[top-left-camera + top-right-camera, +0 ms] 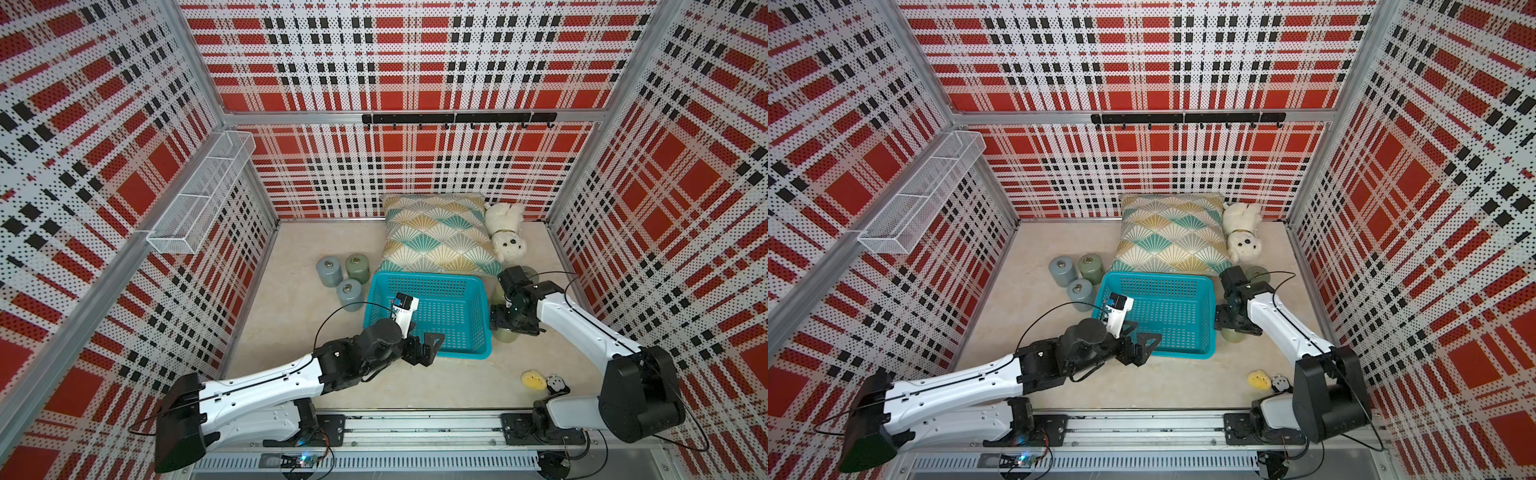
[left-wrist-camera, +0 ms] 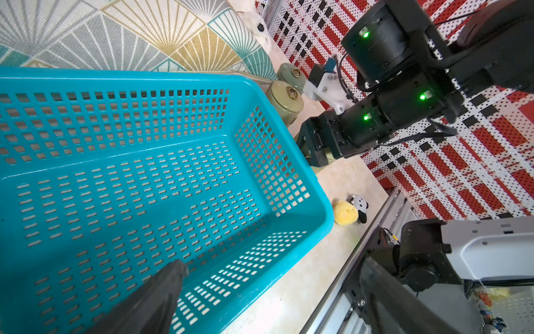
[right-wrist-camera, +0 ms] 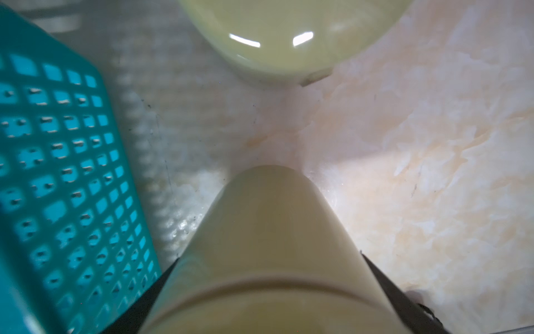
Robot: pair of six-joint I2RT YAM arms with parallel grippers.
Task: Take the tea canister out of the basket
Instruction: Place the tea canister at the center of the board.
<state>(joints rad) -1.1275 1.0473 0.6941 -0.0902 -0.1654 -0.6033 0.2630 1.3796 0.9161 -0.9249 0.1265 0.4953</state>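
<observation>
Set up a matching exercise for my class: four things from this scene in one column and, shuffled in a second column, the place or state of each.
Things
1. basket
2. pillow
3. wire rack
4. pale green canister

Places or states
A. up on a plaid wall
B. held in the right gripper, outside the basket
C. empty, on the table
D. behind the basket, beside the plush dog

Pairs: 1-C, 2-D, 3-A, 4-B
</observation>
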